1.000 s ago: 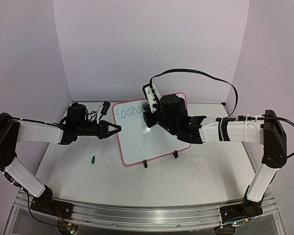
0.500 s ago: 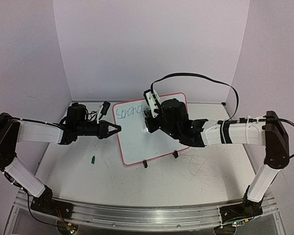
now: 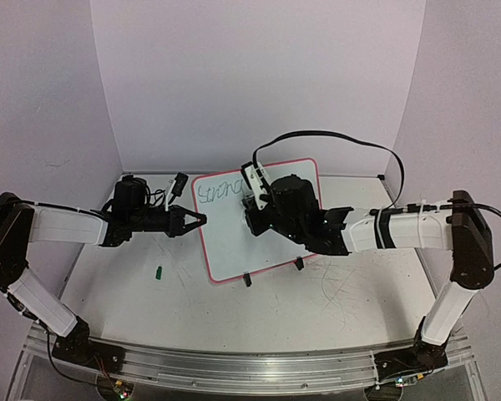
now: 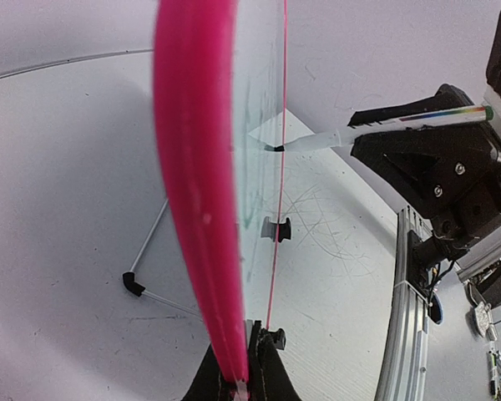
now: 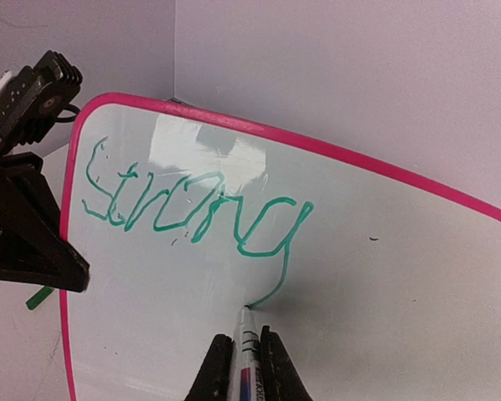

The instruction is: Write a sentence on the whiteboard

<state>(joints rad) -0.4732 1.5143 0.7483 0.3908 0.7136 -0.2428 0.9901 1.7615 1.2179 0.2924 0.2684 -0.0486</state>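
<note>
Fingers (image 5: pixel 217 368) of right gripper (image 5: pixel 244 338) clamped on marker (image 5: pixel 249 359), tip touching whiteboard (image 5: pixel 384 276) at the tail of the "g". Left gripper (image 4: pixel 244 372) pinched shut on the board's pink rim (image 4: pixel 196 209), presumably bracing it so pen pressure doesn't tip it. Board stands tilted on its clip feet (image 3: pixel 247 281), mid-table between the arms. Green sentence (image 5: pixel 192 213) reads only "Strong", top line. No containers in view.
</note>
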